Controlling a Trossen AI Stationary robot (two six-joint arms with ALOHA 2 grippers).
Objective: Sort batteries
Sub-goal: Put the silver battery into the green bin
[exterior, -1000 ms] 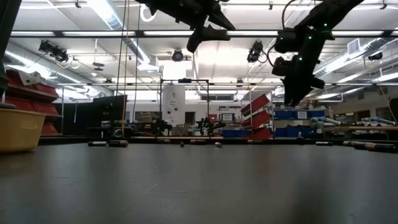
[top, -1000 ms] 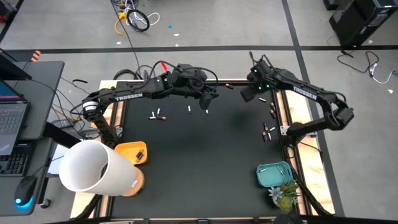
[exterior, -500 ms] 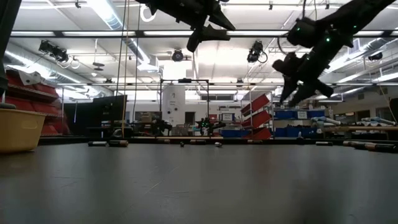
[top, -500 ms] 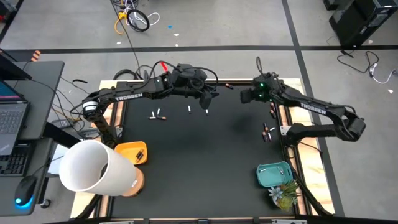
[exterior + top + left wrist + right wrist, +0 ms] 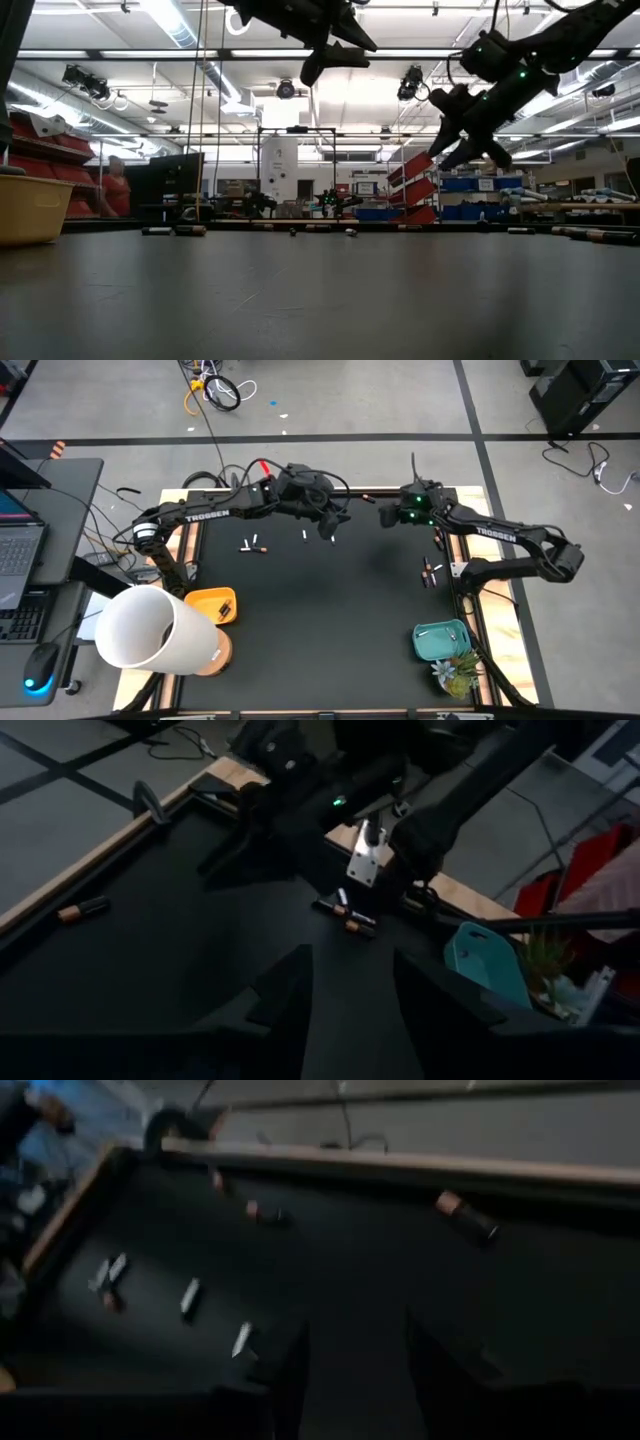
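Both arms hang above the black mat (image 5: 330, 610), upper centre of the high view. Left gripper (image 5: 335, 520) sits just above-right of 2 pale batteries (image 5: 305, 536); its fingers (image 5: 290, 990) stand apart w/ a clear gap, nothing between them. Right gripper (image 5: 385, 517) is upper centre-right, fingers (image 5: 285, 1365) likewise parted, empty. More batteries: a small group (image 5: 252, 545) upper left of the mat, a small cluster (image 5: 430, 570) at the right edge. Yellow bin (image 5: 212, 605) lower left, teal bin (image 5: 440, 640) lower right.
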